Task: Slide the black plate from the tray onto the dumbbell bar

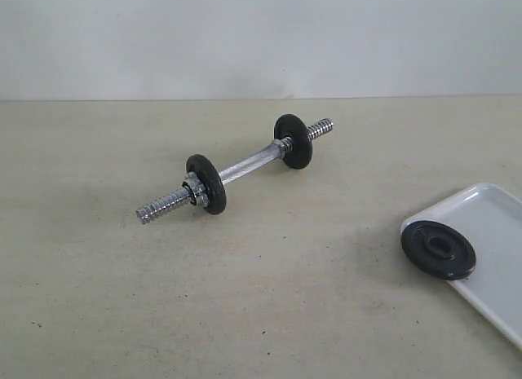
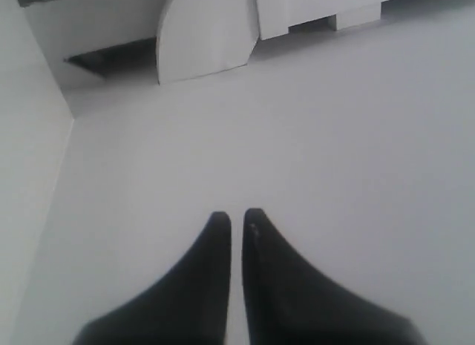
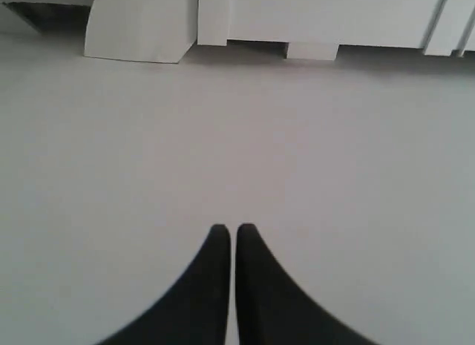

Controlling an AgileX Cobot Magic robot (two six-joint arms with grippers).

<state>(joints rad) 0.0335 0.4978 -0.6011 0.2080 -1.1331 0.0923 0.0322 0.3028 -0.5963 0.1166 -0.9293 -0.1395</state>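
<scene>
Exterior view: a beige worktop (image 1: 122, 297) carries the dumbbell bar (image 1: 245, 163), which lies near the middle, set diagonally from front-left to back-right. Its nearer threaded end (image 1: 161, 206) points toward the front-left corner, followed by a chrome nut (image 1: 194, 193) and a small black disc (image 1: 206, 184) standing on edge. The cross-hatched shaft runs on to a second nut (image 1: 280, 144) and second disc (image 1: 293, 141), beyond which the far threaded end (image 1: 320, 129) points toward the back-right. Well apart from the bar, toward the worktop's right edge, sits the white tray (image 1: 493, 224), cut off by the frame. The black plate (image 1: 438, 248) lies flat on the tray's left corner, centre hole upward, its outer rim reaching over the tray's rim. Left wrist view: the left gripper (image 2: 236, 215) has its dark fingers (image 2: 215, 256) drawn together, only a thin slit between the tips, above a plain pale surface. Right wrist view: the right gripper (image 3: 228, 230) is likewise closed, fingers (image 3: 256, 278) side by side over the same kind of pale surface.
</scene>
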